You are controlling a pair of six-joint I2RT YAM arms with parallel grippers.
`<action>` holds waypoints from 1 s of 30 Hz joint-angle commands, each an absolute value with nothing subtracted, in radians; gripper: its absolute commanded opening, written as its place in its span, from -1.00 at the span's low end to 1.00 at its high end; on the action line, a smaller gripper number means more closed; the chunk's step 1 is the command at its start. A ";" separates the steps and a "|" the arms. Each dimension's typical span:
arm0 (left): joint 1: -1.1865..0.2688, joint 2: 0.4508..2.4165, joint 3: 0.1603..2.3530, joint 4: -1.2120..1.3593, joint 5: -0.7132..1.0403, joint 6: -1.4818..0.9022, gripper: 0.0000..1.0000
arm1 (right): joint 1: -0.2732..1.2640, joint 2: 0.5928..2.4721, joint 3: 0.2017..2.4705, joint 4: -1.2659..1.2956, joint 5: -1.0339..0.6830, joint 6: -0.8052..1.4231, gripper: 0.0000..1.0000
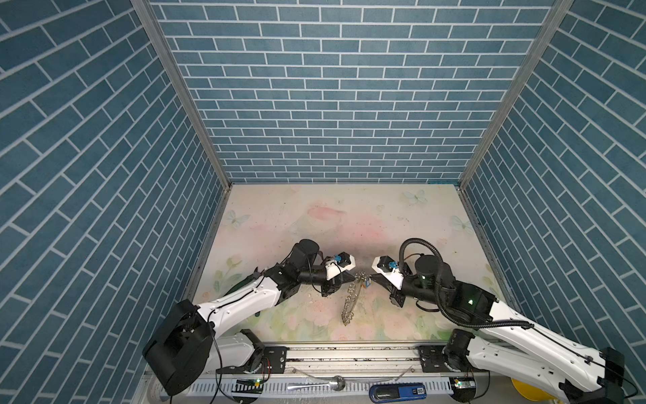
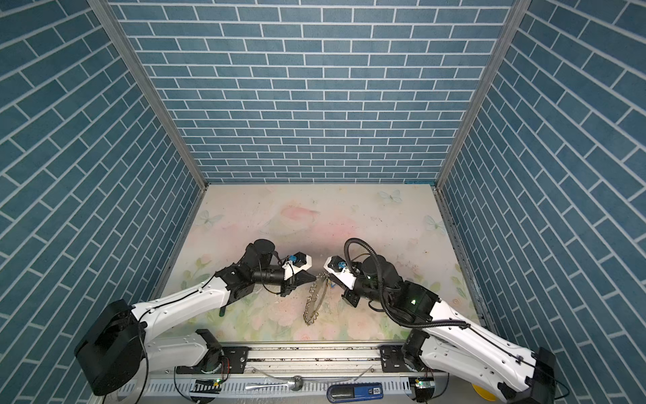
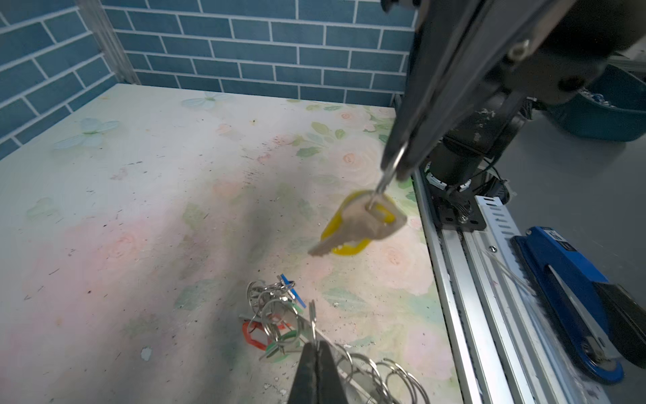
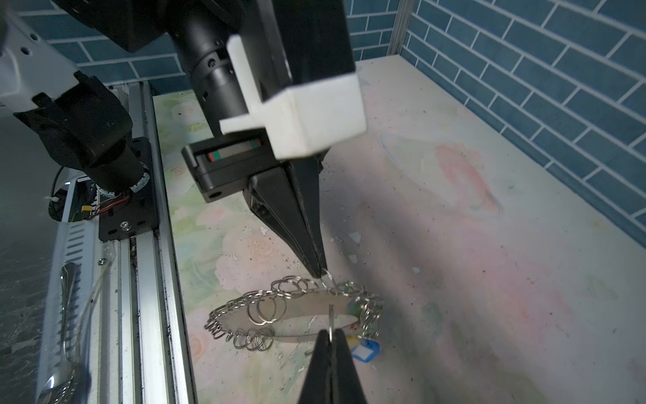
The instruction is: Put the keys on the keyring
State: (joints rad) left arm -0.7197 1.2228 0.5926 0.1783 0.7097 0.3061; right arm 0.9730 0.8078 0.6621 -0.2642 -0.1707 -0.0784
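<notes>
While the left gripper (image 4: 321, 274) sat pinched shut on one small ring of the keyring (image 4: 279, 314), holding that edge up off the table (image 4: 454, 280), the right gripper (image 3: 393, 173) was clamped on the split ring of the yellow-tagged key (image 3: 356, 224), which hung just apart from the chain. Keys with the blue tag (image 3: 290, 288), red tag (image 3: 251, 335) and green tag (image 3: 288, 337) appeared already on; the yellow one was not yet threaded.

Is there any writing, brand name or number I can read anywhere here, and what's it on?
"50" or "SD", too small to settle: white sticker on the blue stapler, in both top views.
On the blue key tag: a white insert, no writing visible.
Nothing else is readable.
</notes>
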 commanded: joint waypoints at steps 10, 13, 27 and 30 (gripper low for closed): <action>-0.827 1.103 0.502 0.285 0.378 0.247 -1.00 | 0.956 0.878 0.565 -0.021 -0.290 0.169 -1.00; -0.846 1.102 0.503 0.285 0.345 0.267 -1.00 | 0.954 0.901 0.559 0.006 -0.286 0.183 -1.00; -0.908 1.096 0.487 0.296 0.321 0.342 -1.00 | 0.937 0.949 0.557 0.030 -0.244 0.198 -1.00; -0.915 1.090 0.481 0.298 0.327 0.354 -1.00 | 0.936 0.952 0.557 0.029 -0.232 0.198 -1.00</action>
